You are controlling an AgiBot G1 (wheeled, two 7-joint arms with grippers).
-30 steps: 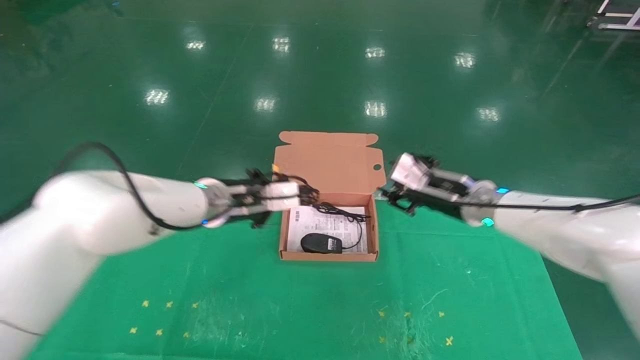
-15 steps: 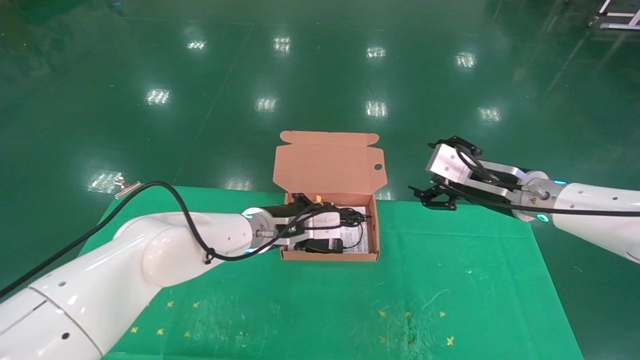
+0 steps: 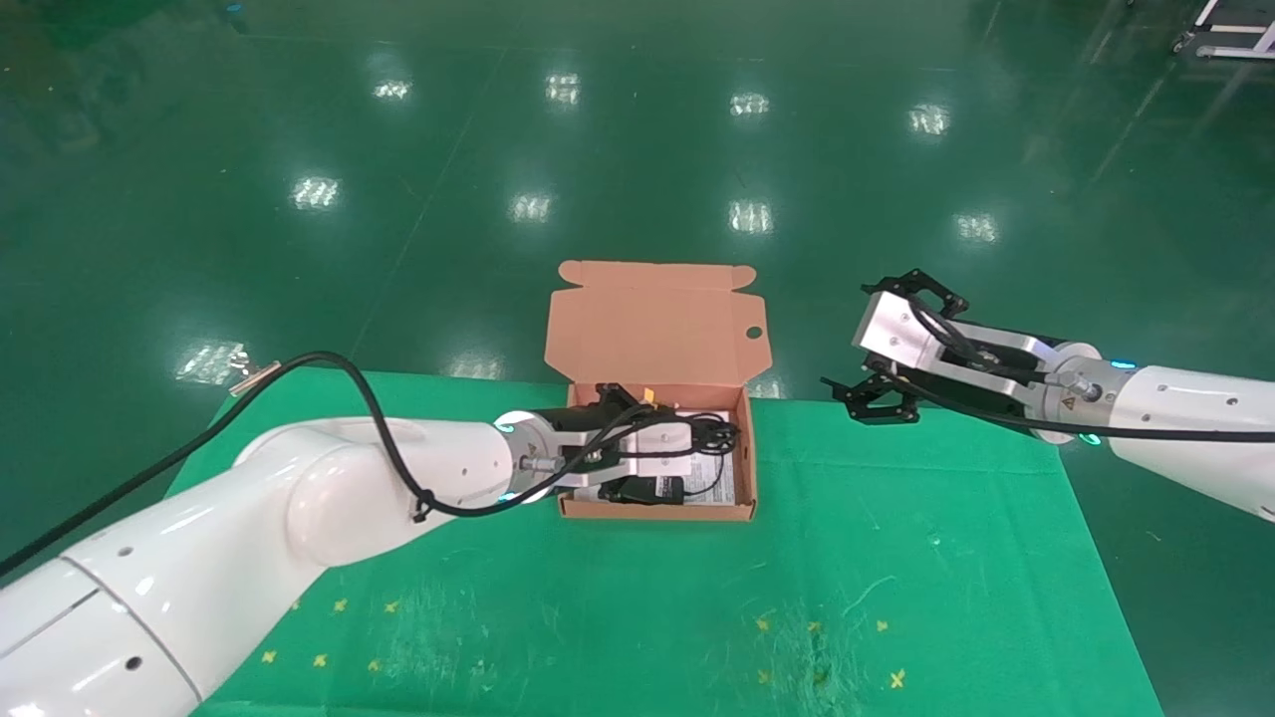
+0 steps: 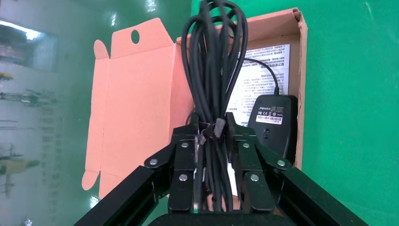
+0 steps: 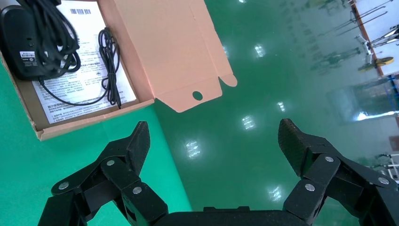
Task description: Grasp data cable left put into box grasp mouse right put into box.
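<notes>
Green cloth covered the table [image 3: 896, 558], and beyond its far edge a glossy green floor threw back the ceiling lamps. From the left, the left gripper [image 4: 212, 141] reached over the near part of the box [image 3: 742, 468], its fingers [image 4: 184, 162] clamped on the data cable [image 4: 214, 61]. The left wrist view showed the looped bundle pinched at its tie and hanging out over the printed sheet [image 4: 256, 80] on the box floor. The mouse [image 4: 275, 122] already lay inside, underside label up, against the near wall, its thin cord trailing across the sheet. The flap lid [image 3: 652, 324] stood open at the back. Farther right, the right gripper [image 3: 877, 398] hung above the table's far edge, well apart from the box, jaws spread wide and holding nothing.

By my judgement the mouse's step was done and the cable's placement was in hand. The next move would call for lowering the bundle onto the free part of the sheet beside the mouse, then parting the fingers and lifting straight up, so that the loops would not catch on the pads or drape over the box wall.
</notes>
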